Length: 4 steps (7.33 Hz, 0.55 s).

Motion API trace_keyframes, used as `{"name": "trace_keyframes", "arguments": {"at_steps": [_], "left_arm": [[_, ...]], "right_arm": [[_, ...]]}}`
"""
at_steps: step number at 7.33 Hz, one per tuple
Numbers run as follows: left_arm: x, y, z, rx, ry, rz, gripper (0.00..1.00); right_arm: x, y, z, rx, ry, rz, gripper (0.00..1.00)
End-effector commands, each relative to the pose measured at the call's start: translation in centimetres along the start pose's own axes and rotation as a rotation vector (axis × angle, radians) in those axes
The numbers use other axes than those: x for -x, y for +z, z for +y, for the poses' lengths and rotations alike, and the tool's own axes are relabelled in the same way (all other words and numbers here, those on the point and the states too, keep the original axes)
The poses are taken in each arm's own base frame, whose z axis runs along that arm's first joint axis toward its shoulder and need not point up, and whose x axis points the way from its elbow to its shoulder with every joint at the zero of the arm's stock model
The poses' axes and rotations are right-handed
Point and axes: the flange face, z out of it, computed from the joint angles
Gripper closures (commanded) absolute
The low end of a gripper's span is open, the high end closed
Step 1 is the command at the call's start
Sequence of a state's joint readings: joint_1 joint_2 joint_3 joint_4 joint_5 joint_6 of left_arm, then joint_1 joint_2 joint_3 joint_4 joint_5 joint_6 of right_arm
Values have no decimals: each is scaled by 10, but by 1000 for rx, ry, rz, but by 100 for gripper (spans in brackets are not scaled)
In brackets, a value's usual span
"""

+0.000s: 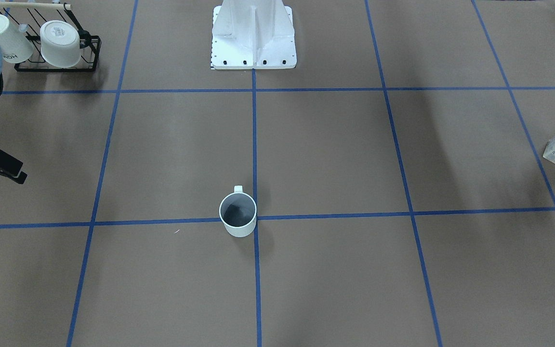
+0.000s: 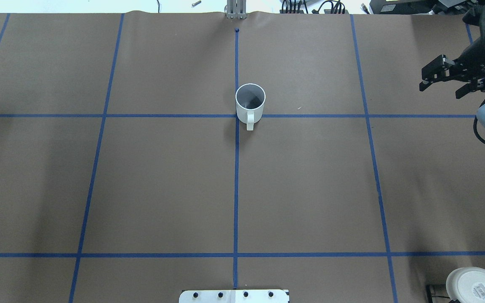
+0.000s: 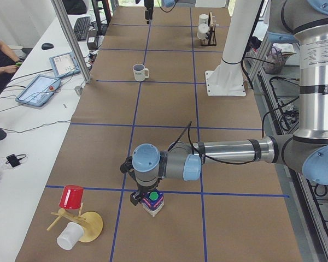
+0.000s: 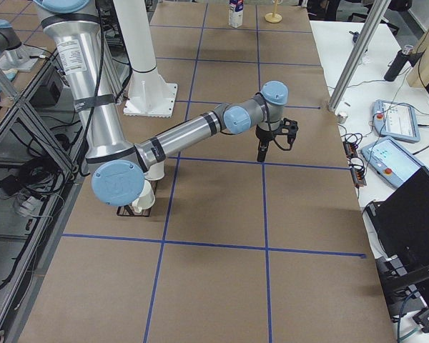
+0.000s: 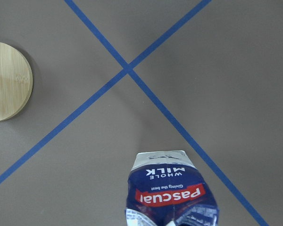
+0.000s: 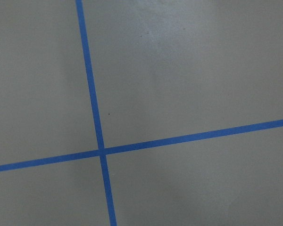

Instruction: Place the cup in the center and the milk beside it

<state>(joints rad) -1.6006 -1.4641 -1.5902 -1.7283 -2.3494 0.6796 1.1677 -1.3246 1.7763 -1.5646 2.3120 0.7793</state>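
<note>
Overhead exterior footage shows the cup [image 2: 250, 103] set upright on the brown table [image 2: 162, 185], its dark inside facing up and its handle turned toward the robot. It is placed at the crossing [image 2: 235, 116] of two blue tape lines in the middle of the table, with its base touching the crossing and lying slightly to one side of it. The right hand [image 2: 441, 88] is held above the table's far right corner, well apart from the cup; its fingers are spread wide and nothing is held between them. The milk carton [image 3: 154, 205] is seen in the exterior left view, standing on the table at the robot's left end, just beside another tape crossing and well apart from the cup. The left hand [image 3: 147, 196] is positioned directly over the carton's green cap, with one dark finger visible beside the carton; whether the hand is closed on the carton cannot be told. In the left wrist view the carton's blue side is filled with a red banner and the word MILK, and a round wooden disc [image 5: 8, 81] is seen nearby on the table. A black rack [image 1: 60, 62] with two white mugs is placed at the robot's right end.
</note>
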Motion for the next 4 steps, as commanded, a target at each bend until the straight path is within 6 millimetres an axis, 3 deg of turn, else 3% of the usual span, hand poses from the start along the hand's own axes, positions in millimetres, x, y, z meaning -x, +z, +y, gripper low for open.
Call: {"name": "trace_keyframes", "arguments": {"at_steps": [1, 4], "left_arm": [[3, 4, 3, 1, -5, 0, 2], [2, 5, 3, 0, -13, 3, 2]], "right_arm": [[0, 0, 0, 0, 0, 1, 0], [-1, 1, 0, 1, 1, 1, 0]]}}
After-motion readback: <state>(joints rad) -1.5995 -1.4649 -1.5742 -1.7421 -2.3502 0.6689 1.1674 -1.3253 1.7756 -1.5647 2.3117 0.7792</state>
